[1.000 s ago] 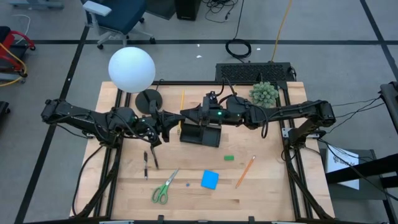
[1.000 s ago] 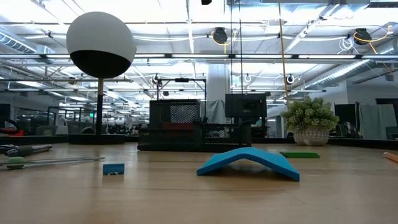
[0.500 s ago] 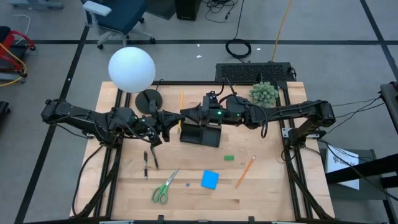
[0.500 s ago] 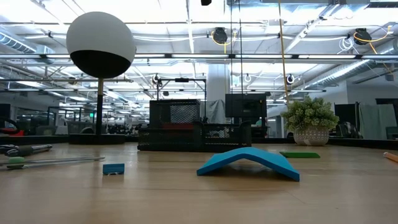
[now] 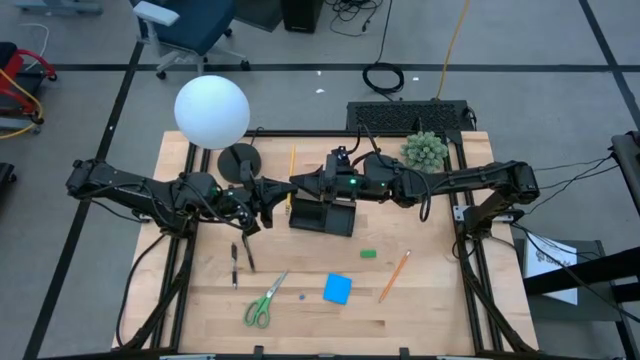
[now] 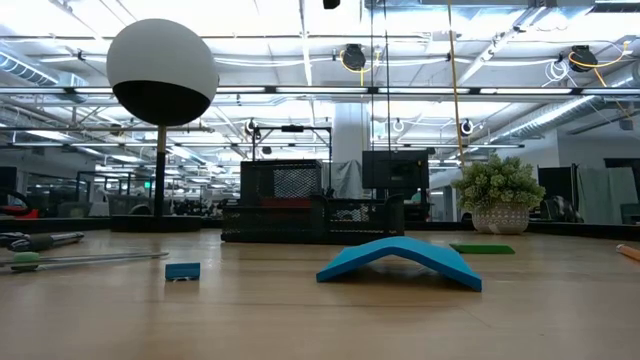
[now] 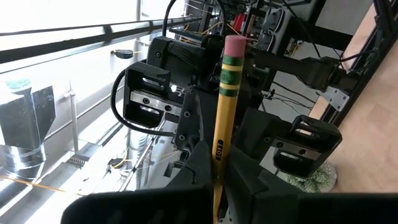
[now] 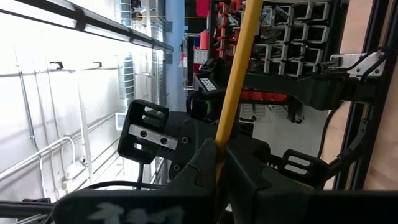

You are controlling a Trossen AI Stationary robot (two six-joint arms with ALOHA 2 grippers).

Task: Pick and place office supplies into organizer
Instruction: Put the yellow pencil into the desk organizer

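An orange-yellow pencil (image 5: 292, 160) hangs level in the air beside the black organizer (image 5: 322, 215), lying near-to-far. My left gripper (image 5: 283, 192) comes from the table's left and my right gripper (image 5: 297, 185) from its right. They meet at the pencil, and both are shut on it. On the table lie green-handled scissors (image 5: 263, 303), a blue pad (image 5: 337, 289), a green eraser (image 5: 368, 254), two dark pens (image 5: 240, 260) and a second pencil (image 5: 395, 277). The low view shows neither gripper. My left gripper (image 7: 214, 186) pinches the pencil's shaft (image 7: 217, 155) between its two fingers, level from the table's left, fingers across it. The pink eraser end (image 7: 234, 45) sticks out to one side. The pencil is lifted clear. My right gripper (image 8: 216, 168) pinches the pencil's shaft (image 8: 219, 140) between its two fingers, level from the table's right, fingers across it. A long stretch of shaft (image 8: 239, 56) runs on past the fingers and out of the picture.
A lamp with a white globe (image 5: 211, 110) and a round black base (image 5: 238, 160) stands at the far left. A green spiky plant ball (image 5: 425, 150) sits at the far right. A tiny blue piece (image 6: 182, 271) lies near the scissors. Bare wood shows along the near edge.
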